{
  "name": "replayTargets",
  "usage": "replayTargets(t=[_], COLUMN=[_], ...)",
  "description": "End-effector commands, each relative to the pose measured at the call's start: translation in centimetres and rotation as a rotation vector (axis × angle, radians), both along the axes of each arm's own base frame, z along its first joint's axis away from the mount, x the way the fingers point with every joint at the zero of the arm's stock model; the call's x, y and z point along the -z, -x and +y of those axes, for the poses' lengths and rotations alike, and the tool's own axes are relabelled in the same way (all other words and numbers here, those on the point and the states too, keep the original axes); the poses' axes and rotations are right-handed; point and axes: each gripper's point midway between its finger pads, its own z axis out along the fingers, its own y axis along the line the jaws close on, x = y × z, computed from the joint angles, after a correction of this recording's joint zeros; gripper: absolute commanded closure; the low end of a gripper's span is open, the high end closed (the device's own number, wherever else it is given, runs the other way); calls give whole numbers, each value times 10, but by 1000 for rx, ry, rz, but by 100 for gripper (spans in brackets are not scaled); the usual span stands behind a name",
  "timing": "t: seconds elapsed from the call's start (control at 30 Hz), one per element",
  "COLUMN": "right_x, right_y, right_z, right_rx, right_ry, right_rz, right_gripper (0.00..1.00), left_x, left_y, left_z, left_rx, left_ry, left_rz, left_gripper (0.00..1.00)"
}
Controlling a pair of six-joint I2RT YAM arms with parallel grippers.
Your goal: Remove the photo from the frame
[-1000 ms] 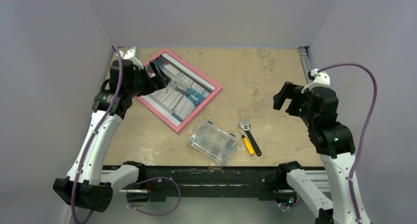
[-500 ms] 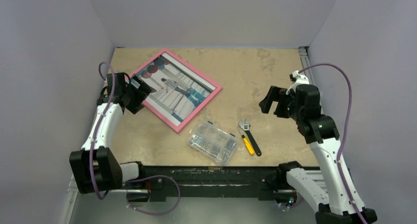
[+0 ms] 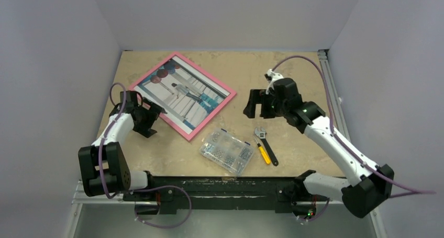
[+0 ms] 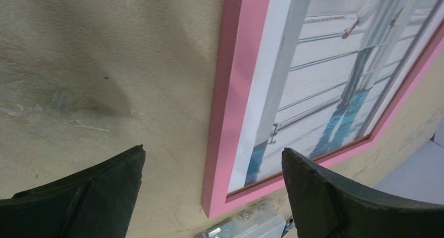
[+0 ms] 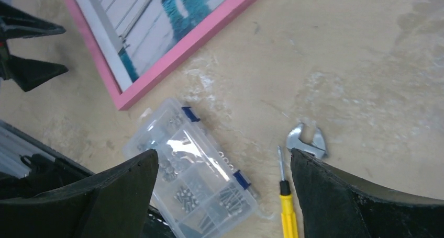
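Note:
The pink frame [image 3: 212,116] lies flat, face up, at the table's back left, turned like a diamond. The photo [image 3: 183,94] sits inside it, white and teal stripes with dark red and blue balls at the far corner. My left gripper [image 3: 153,122] is open and empty, low at the frame's near-left edge, close to its near corner. In the left wrist view the frame's rim [image 4: 230,91] and the photo [image 4: 324,76] lie between the open fingers [image 4: 212,159]. My right gripper [image 3: 253,104] is open and empty, above the table just right of the frame. The frame's corner also shows in the right wrist view [image 5: 183,49].
A clear screw box [image 3: 226,151] lies in front of the frame's near corner. A yellow-handled screwdriver [image 3: 264,153] and an adjustable wrench [image 3: 265,144] lie to its right. In the right wrist view the box [image 5: 193,170] and the screwdriver [image 5: 288,206] lie under the open fingers. Walls close in on three sides.
My left gripper has come off the frame's left corner and moved nearer and lower, to its near-left edge. My right arm has swung left toward the frame.

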Motion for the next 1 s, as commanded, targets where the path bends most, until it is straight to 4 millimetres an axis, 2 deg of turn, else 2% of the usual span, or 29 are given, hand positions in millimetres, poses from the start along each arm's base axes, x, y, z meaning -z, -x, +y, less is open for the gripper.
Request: replayTargets(t=[0.0, 0.17, 0.3, 0.53, 0.67, 0.97], right_x=[-33, -24, -12, 9, 16, 37], right_y=[-18, -8, -1, 8, 8, 13], right_z=[58, 119, 144, 151, 153, 171], right_rx=[-74, -189, -229, -243, -242, -268], right_ry=[-17, 65, 77, 97, 100, 175], right_rz=[-113, -126, -132, -110, -100, -111], right_gripper=[4, 5, 5, 5, 5, 6], left_x=[11, 15, 18, 30, 35, 38], left_y=[1, -2, 0, 4, -4, -3], left_z=[5, 2, 1, -12, -18, -22], left_rx=[-43, -21, 0, 34, 43, 65], left_ry=[-4, -13, -35, -50, -22, -94], left_rz=[31, 15, 24, 52, 45, 140], left_gripper=[0, 1, 4, 11, 25, 35])
